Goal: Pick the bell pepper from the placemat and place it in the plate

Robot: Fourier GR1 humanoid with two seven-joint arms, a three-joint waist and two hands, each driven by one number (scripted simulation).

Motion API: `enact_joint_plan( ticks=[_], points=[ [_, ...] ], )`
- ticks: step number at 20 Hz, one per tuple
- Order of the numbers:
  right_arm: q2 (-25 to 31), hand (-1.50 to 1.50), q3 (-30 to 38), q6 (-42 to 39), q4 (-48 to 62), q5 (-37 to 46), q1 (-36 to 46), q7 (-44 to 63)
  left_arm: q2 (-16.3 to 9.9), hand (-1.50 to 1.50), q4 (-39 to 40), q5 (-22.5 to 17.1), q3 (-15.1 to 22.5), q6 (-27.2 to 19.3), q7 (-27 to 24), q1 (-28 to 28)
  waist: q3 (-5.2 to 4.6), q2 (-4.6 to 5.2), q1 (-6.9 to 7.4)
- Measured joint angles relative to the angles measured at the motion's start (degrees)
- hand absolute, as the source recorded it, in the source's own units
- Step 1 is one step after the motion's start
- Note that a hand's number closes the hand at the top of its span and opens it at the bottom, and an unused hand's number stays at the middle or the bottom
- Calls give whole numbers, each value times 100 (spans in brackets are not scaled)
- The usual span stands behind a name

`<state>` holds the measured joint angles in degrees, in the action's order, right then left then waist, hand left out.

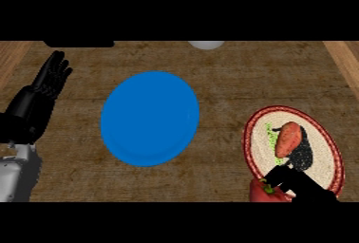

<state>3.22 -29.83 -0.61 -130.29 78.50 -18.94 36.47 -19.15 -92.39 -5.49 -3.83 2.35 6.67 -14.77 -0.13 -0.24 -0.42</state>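
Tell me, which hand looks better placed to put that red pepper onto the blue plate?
Right. The right hand is already curled on the bell pepper by the placemat; the left hand rests open to the left of the blue plate.

Relative to the blue plate (149,117), the left hand (52,73) is seen to its left and the right hand (289,179) to its lower right. Both hands are black, with a dull, matte finish. The left hand's fingers are slender and marked by fine ribbed segments, and a thick black wrist section is joined to it below. Further down on that side, a light grey forearm casing is seen, with a smooth, boxy shell and small dark fittings where it meets the black part. The right hand is shown as a blocky black shape, with few surface details discernible.
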Motion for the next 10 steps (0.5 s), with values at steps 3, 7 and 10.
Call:
enact_joint_plan(
  ticks=[3, 7, 10],
  points=[
    [-165, 150, -600, -149, -67, 125, 521, 436, 25, 0, 85, -13, -15, 45, -20, -66, 3, 12, 33],
    [-261, 150, -1246, -261, 299, 94, 1612, 1405, 128, 0, -7, 71, 59, -10, 24, -59, 4, 23, 90],
    [-287, 150, -1259, -303, 786, -243, 2631, 1937, 107, 0, -69, 49, 34, 40, 122, -123, 5, 30, 119]
  ],
)
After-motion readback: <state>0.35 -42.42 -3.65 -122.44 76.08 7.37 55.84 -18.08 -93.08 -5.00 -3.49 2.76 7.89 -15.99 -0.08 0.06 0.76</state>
